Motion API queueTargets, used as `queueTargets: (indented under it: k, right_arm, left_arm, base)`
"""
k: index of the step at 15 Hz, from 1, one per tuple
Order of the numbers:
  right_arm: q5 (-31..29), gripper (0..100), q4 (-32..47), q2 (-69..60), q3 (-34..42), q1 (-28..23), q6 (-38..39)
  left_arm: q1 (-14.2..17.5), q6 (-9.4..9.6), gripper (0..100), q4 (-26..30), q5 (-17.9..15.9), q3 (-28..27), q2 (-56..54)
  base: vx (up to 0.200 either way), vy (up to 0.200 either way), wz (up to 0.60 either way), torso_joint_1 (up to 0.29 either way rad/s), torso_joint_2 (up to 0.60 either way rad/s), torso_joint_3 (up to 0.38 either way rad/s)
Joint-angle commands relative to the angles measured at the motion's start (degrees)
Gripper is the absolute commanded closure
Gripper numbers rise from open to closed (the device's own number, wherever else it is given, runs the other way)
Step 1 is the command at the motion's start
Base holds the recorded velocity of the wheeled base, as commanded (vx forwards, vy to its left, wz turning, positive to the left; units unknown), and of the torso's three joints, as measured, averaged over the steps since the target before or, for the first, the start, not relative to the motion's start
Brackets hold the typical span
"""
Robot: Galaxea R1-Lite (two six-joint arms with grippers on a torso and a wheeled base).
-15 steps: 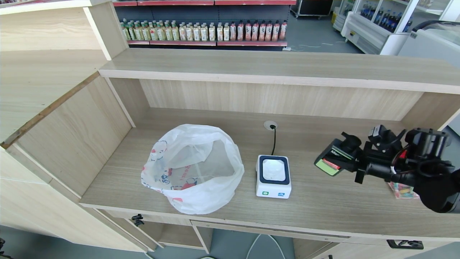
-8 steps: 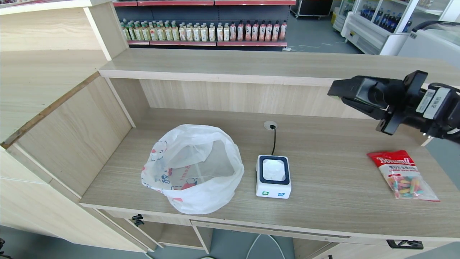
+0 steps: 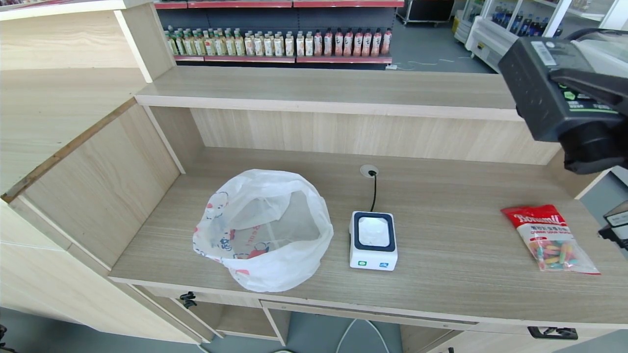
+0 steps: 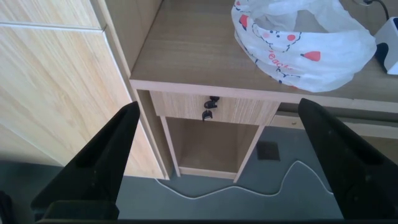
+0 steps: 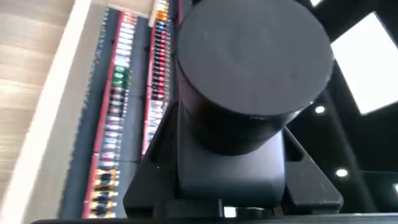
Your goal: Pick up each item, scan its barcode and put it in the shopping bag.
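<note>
A white shopping bag point(image 3: 265, 228) with red prints lies open on the wooden counter point(image 3: 441, 274), left of the middle. A white barcode scanner point(image 3: 373, 239) with a dark-framed window stands just right of the bag. A candy packet point(image 3: 549, 238) with a red top lies flat at the counter's right end. My right arm point(image 3: 564, 93) hangs high at the upper right, well above the candy packet. My left gripper point(image 4: 219, 109) is open and holds nothing; it hovers below the counter's front left corner, with the shopping bag point(image 4: 305, 37) beyond it.
A raised ledge point(image 3: 333, 90) runs along the counter's back and a slanted side panel point(image 3: 98, 186) closes the left. The scanner's cable runs to a grommet hole point(image 3: 369, 170). A drawer front with a key point(image 4: 209, 109) sits under the counter edge.
My right arm has risen from counter height at the right to the upper right, uncovering the candy packet. The black and green item it held a second ago is still in its grip.
</note>
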Motion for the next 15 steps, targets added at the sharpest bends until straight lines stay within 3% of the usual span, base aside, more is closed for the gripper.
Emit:
queueTargets:
  k: [1, 3, 5, 9, 15]
  right_arm:
    - [0.0, 100, -4.6, -3.5, 1.6, 0.9, -1.8]
    - [0.9, 100, -5.0, -6.8, 7.7, 7.0, -13.0]
    - [1.2, 100, -5.0, -10.7, 15.4, 10.7, -17.8]
    - [0.8, 100, -5.6, -17.9, 24.3, 15.3, -34.2]
    - [0.2, 100, -5.5, -21.5, 25.4, 19.6, -40.3]
  left_arm:
    - [0.0, -0.06, 0, 0.0, 0.0, 0.0, 0.0]
    - [0.0, 0.02, 0, 0.0, 0.0, 0.0, 0.0]
    - [0.0, -0.06, 0, 0.0, 0.0, 0.0, 0.0]
    - [0.0, 0.02, 0, 0.0, 0.0, 0.0, 0.0]
    - [0.0, 0.02, 0, 0.0, 0.0, 0.0, 0.0]
  base:
    - [0.0, 0.0, 0.0, 0.0, 0.0, 0.0]
    - [0.0, 0.0, 0.0, 0.0, 0.0, 0.0]
    - [0.0, 0.0, 0.0, 0.0, 0.0, 0.0]
    - [0.0, 0.0, 0.0, 0.0, 0.0, 0.0]
    - [0.0, 0.0, 0.0, 0.0, 0.0, 0.0]
